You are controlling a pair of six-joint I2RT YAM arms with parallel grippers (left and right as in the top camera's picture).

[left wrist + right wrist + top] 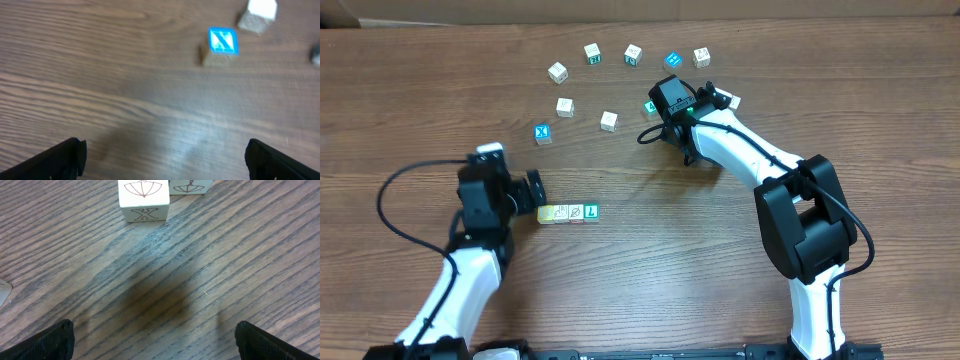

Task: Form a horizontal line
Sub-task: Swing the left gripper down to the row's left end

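mostly brown wood-grain table [650, 290], four-cube line [569, 213], pale strip [340, 10] behind

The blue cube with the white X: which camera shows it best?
The left wrist view: the blue cube sits large there, though its X is washed out by glare and hard to read. Overhead shows it small, the X barely legible. The right wrist view misses it.
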